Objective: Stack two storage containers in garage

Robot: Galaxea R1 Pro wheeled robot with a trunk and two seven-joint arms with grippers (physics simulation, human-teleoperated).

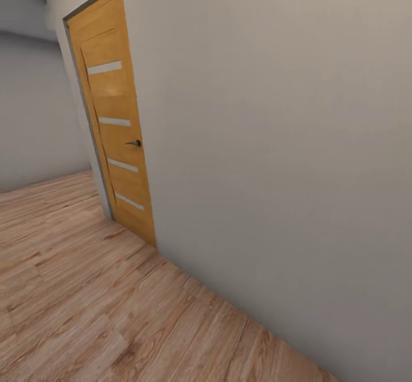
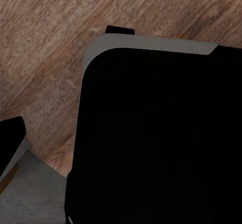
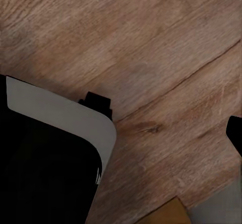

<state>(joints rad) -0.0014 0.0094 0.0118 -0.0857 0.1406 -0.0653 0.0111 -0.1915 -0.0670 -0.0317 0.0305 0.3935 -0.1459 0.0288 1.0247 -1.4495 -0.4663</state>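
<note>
Facing wood-panelled door (image 1: 114,124) — plank floor (image 1: 86,302) below

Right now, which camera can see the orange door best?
The head view: the whole wood-panelled door stands shut in the wall, its dark handle plain. The wrist views look down at wood plank flooring; I can't make out a door there.

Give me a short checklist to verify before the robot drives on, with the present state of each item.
1. Door open for passing: not ok, it looks shut, handle in view.
2. Wood floor ahead free of obstacles: ok in the head view.
3. Distance to the wall: cannot tell; it looms close on the right.
4. Box carried: cannot tell; no box is visible in these pictures.
5. Pincer state, both arms: cannot tell; the wrist views show dark robot body over floor.
</note>
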